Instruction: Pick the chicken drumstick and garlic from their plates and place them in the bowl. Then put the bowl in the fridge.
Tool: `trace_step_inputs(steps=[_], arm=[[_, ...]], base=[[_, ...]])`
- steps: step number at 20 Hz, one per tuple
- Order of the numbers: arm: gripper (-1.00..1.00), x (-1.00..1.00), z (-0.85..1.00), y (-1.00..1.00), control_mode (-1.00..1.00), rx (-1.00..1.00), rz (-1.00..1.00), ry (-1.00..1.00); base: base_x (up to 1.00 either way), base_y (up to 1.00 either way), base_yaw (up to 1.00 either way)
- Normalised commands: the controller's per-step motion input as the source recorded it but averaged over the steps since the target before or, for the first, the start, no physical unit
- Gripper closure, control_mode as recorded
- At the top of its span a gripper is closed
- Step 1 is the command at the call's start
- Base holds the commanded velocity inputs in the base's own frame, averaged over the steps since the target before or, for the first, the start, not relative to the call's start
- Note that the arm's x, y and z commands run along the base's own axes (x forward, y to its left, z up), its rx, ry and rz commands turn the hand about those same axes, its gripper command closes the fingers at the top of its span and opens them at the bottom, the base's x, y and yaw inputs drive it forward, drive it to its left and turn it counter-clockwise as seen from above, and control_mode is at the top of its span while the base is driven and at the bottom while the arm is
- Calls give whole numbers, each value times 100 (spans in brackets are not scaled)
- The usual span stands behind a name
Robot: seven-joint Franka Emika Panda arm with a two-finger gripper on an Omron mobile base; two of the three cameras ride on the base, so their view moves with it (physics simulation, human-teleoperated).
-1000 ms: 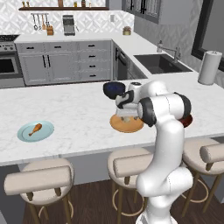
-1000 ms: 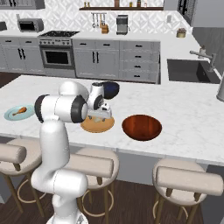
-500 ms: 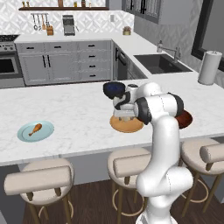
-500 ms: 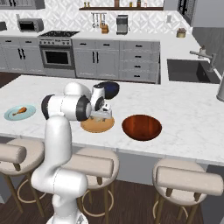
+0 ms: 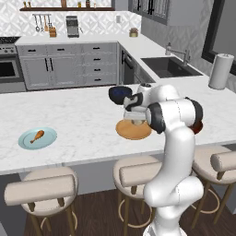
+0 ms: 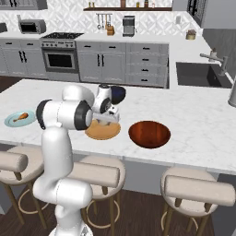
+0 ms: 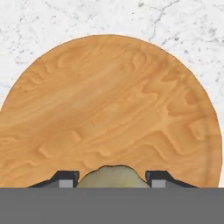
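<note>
The garlic point(image 7: 112, 176), a pale rounded bulb, hangs just above the tan wood plate point(image 7: 113, 105) and sits between my two dark fingertips point(image 7: 68, 180), which press on its sides. My gripper point(image 5: 135, 120) point(image 6: 109, 120) point(image 7: 112, 180) points down onto that plate point(image 5: 133, 131) point(image 6: 102, 131) in the middle of the island. The chicken drumstick point(image 5: 37, 136) point(image 6: 19, 117) rests on the light blue plate point(image 5: 25, 140) point(image 6: 10, 122) far to the left. The reddish-brown bowl point(image 6: 149, 134) stands just right of the wood plate, half hidden by my arm in the left base view point(image 5: 199, 127). The fridge is out of view.
A small dark blue bowl point(image 5: 120, 93) point(image 6: 118, 94) stands right behind the gripper. Stools line the island's near edge. A sink point(image 5: 168, 67) and a paper towel roll point(image 5: 218, 71) are at the far right. White marble lies bare between the two plates.
The fingers have closed from wide open onto the garlic. The hand has risen slightly from the wood plate; the plates and bowls have not moved.
</note>
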Motion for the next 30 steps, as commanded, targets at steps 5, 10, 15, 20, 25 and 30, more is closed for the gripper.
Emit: trace_step_inputs(steps=[5,10,15,20,25,30], arm=[[100,-30,82,-75,-100,-9,-21,-12],[100,7,57,-100,-100,-16,-25,7],[100,3,-3,-100,-100,-8,-25,26],[-100,4,-77,-88,-100,0,-5,18],[-100,3,-8,0,-100,0,0,0],[-100,-10,44,0,-100,4,1,0]], base=[[0,0,0],[0,0,0],[0,0,0],[0,0,0],[0,0,0],[0,0,0]])
